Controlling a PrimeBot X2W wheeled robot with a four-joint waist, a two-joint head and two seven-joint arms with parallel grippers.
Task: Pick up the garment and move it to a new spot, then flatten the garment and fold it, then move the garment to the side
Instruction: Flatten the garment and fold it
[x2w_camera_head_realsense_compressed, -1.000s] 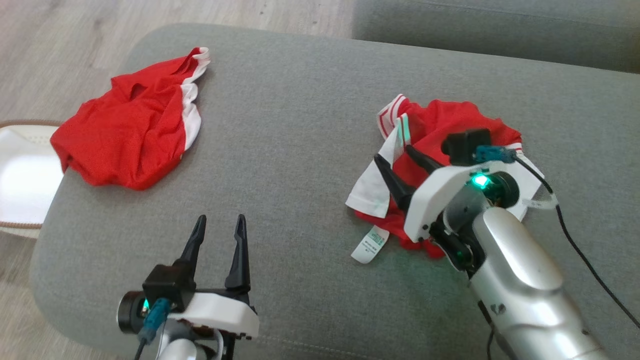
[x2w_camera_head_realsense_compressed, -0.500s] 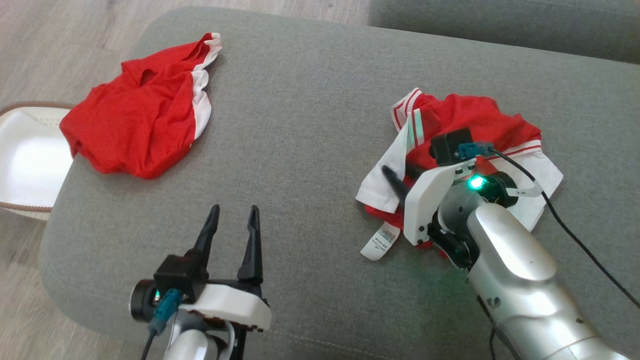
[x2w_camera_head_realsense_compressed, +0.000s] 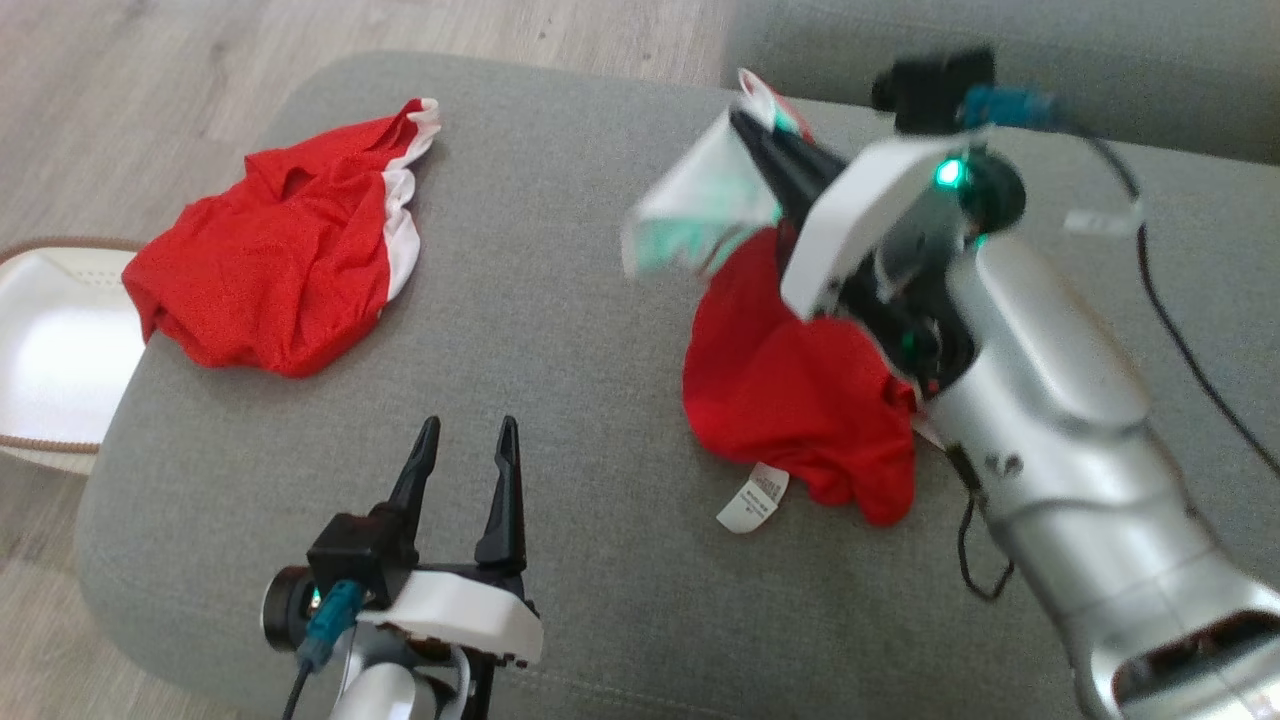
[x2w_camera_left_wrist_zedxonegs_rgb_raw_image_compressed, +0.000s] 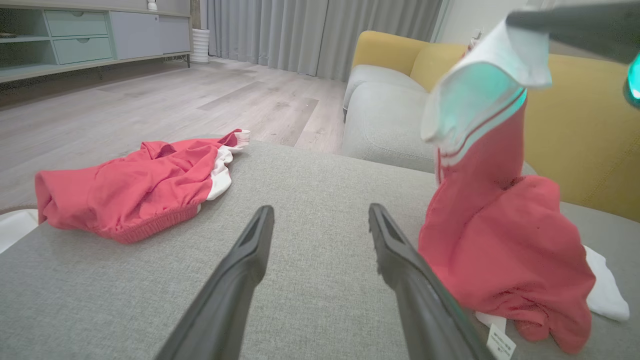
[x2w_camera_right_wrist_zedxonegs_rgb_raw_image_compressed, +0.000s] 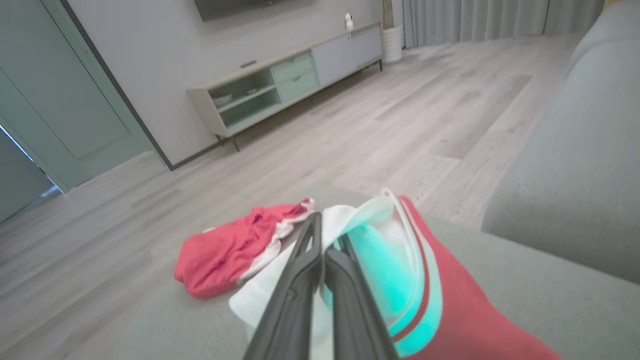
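The garment (x2w_camera_head_realsense_compressed: 790, 390), red with white striped trim and a white label, hangs from my right gripper (x2w_camera_head_realsense_compressed: 745, 125). That gripper is shut on the white trim, raised above the grey cushion (x2w_camera_head_realsense_compressed: 560, 300), while the red lower part still rests on it. In the right wrist view the gripper (x2w_camera_right_wrist_zedxonegs_rgb_raw_image_compressed: 327, 230) has its fingers pressed together on the white cloth of the garment (x2w_camera_right_wrist_zedxonegs_rgb_raw_image_compressed: 450, 310). My left gripper (x2w_camera_head_realsense_compressed: 469, 428) is open and holds nothing, low over the cushion's near edge. The left wrist view has this gripper (x2w_camera_left_wrist_zedxonegs_rgb_raw_image_compressed: 321, 210) left of the hanging garment (x2w_camera_left_wrist_zedxonegs_rgb_raw_image_compressed: 500, 235).
A second red and white garment (x2w_camera_head_realsense_compressed: 270, 270) lies crumpled at the cushion's far left corner. A white basket (x2w_camera_head_realsense_compressed: 50, 340) sits on the wood floor beside that edge. A grey sofa seat (x2w_camera_head_realsense_compressed: 1000, 40) is behind. A black cable (x2w_camera_head_realsense_compressed: 1180, 340) trails off my right arm.
My right gripper has shut on the garment's white trim and lifted it up and away from me, so the garment now hangs stretched. The left arm has not moved; the camera shifted slightly.
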